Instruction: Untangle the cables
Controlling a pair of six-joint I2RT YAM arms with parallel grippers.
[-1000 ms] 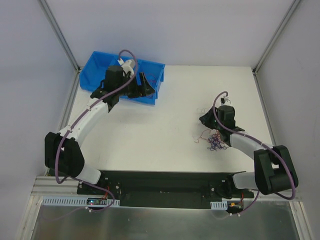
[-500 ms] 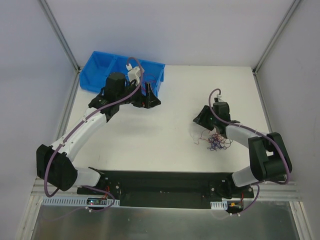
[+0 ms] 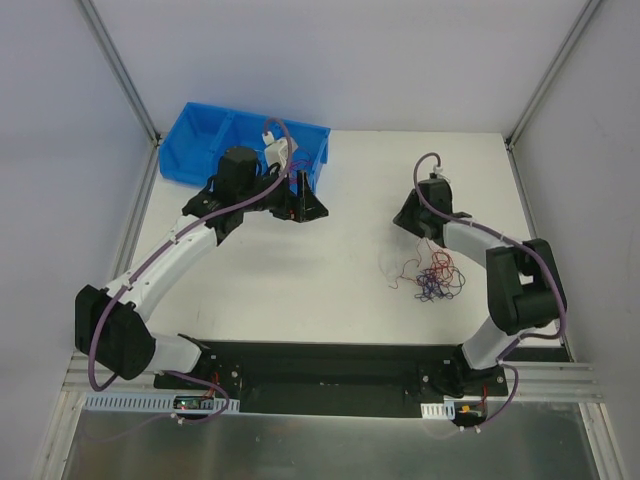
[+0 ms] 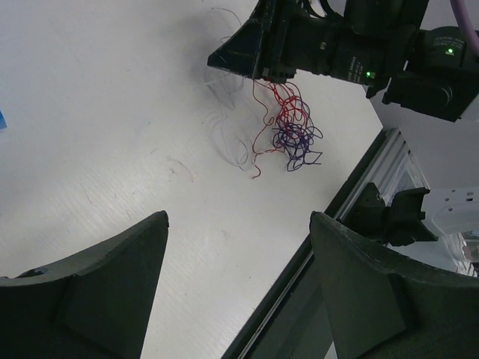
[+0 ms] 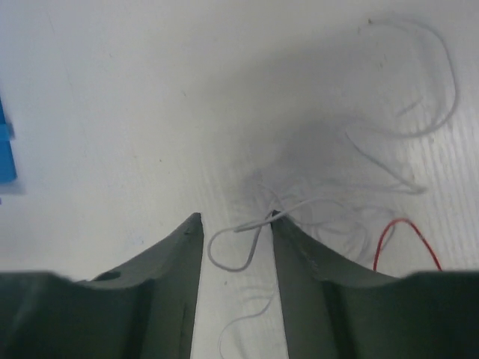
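Both arms reach out bent at the elbow. The left gripper [image 3: 303,197] hangs wide open and empty near the blue bin's [image 3: 200,140] right corner. The right gripper [image 5: 236,224], jaws parted astride a white strand [image 5: 232,258], hovers just beyond the cables [image 3: 432,275] lying right of centre.

The right gripper [image 5: 236,223] has its jaws apart. Its two dark fingers [image 5: 157,280] rise from the bottom edge with a narrow gap between them. A white cable [image 5: 212,251] loops in that gap, just below the tips. One end of it runs up to the tip of the right-hand finger and seems to touch it. Beyond the tips and off to the right, more white cables [image 5: 453,99] curl over the table [image 5: 150,90], the farthest in a wide arc. A red cable [image 5: 404,220] arches just right of the right-hand finger. The edge of a blue bin [image 5: 6,149] shows far left of the fingers.
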